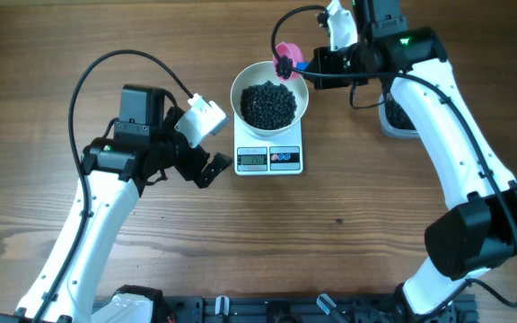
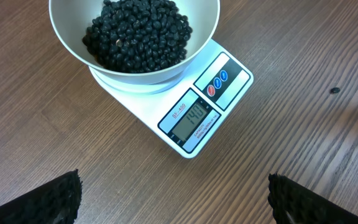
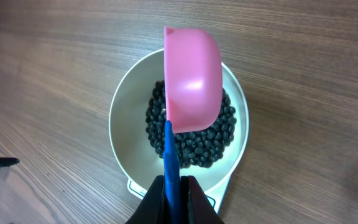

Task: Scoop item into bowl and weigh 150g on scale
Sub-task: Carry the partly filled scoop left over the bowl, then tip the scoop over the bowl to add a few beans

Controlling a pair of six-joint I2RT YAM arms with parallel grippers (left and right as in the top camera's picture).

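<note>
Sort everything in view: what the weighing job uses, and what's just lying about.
In use: black beans, white bowl, kitchen scale, pink scoop with its blue handle in the shut right pincer, half-hidden tub.
Idle: left pincer, open and empty; small dark speck on the wooden table.

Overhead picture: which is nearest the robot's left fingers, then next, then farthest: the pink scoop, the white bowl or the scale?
1. scale: nearest, just to the right of the open left fingers.
2. white bowl: next, sitting on the scale's back part.
3. pink scoop: farthest, up over the bowl's far rim.
</note>
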